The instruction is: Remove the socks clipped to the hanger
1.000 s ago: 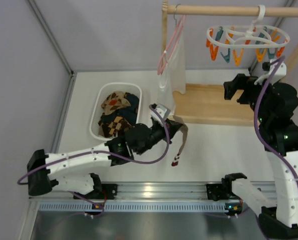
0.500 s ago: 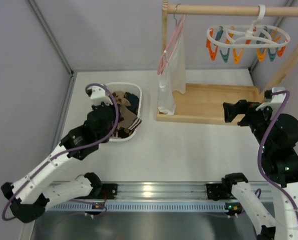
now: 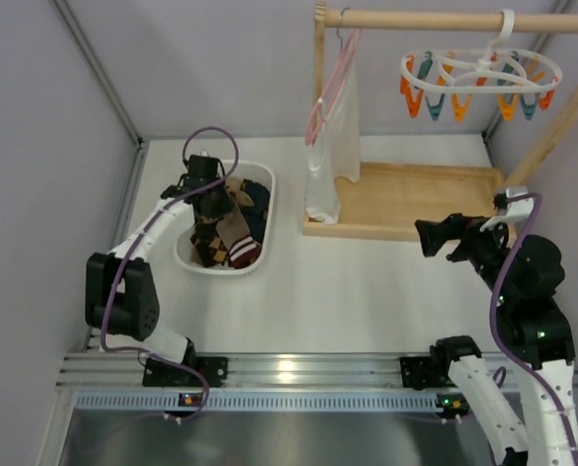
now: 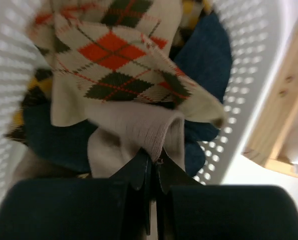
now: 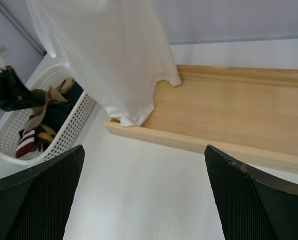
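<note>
The white oval hanger [image 3: 483, 73] with orange and teal clips hangs on the wooden rail at the top right; no sock shows on it. Socks lie in the white basket [image 3: 266, 209]: an argyle one [image 4: 113, 55], a navy one [image 4: 209, 55], and a taupe one with a red-and-white cuff [image 3: 240, 245]. My left gripper [image 3: 213, 202] is low over the basket, shut on the taupe sock [image 4: 133, 127]. My right gripper [image 3: 429, 236] is open and empty above the table, in front of the wooden base [image 5: 229, 110].
A white cloth bag [image 3: 332, 146] hangs on a thin pink wire hanger [image 3: 327, 87] beside the wooden post. The basket's perforated wall [image 4: 249, 100] is close to my left fingers. The right wrist view shows the basket [image 5: 8, 135] at the far left.
My left arm has swung from mid-table back to the basket, carrying the taupe sock into it. My right arm has dropped down and away from the hanger.
</note>
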### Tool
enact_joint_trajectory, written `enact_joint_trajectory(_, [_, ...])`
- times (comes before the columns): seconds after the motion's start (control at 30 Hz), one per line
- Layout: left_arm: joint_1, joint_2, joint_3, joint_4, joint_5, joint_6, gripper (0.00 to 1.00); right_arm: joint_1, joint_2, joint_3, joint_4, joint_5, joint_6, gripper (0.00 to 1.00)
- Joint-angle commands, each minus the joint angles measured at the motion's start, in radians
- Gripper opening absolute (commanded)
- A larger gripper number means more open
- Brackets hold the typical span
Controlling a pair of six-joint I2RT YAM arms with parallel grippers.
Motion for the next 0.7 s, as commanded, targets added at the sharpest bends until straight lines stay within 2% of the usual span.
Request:
enact_joint_trajectory(0.0, [0.022, 0.104, -0.040, 0.122, 0.133, -0.070, 0.00, -0.016, -0.069, -0.080, 0.110, -0.145, 0.087, 0.99])
enact_joint_trajectory(0.07, [0.029, 0.189, -0.046, 0.124, 0.119, -0.091, 0.00, -0.014, -0.110, -0.120, 0.163, -0.191, 0.125, 0.99])
enact_joint_trajectory(0.17, [0.038, 0.234, -0.063, 0.138, 0.079, -0.119, 0.00, -0.014, -0.141, -0.160, 0.162, -0.208, 0.132, 1.00])
enact_joint_trajectory(0.37, [0.036, 0.103, -0.112, 0.164, 0.050, -0.121, 0.00, -0.014, -0.158, -0.166, 0.145, -0.194, 0.121, 0.99])
enact_joint_trajectory(0.43, [0.036, 0.045, -0.117, 0.162, 0.039, -0.110, 0.16, -0.014, -0.158, -0.171, 0.145, -0.194, 0.121, 1.00])
enact_joint_trajectory(0.5, [0.036, -0.041, -0.117, 0.159, 0.038, -0.095, 0.37, -0.016, -0.158, -0.179, 0.144, -0.196, 0.124, 1.00])
enact_joint_trajectory(0.53, [0.036, -0.102, -0.119, 0.159, 0.038, -0.093, 0.57, -0.016, -0.161, -0.179, 0.145, -0.193, 0.121, 0.99])
enact_joint_trajectory(0.63, [0.036, -0.207, -0.126, 0.155, 0.025, -0.079, 0.77, -0.014, -0.160, -0.179, 0.125, -0.158, 0.113, 1.00])
enact_joint_trajectory(0.67, [0.036, -0.232, -0.123, 0.145, 0.024, -0.073, 0.98, -0.016, -0.155, -0.170, 0.113, -0.147, 0.106, 0.99])
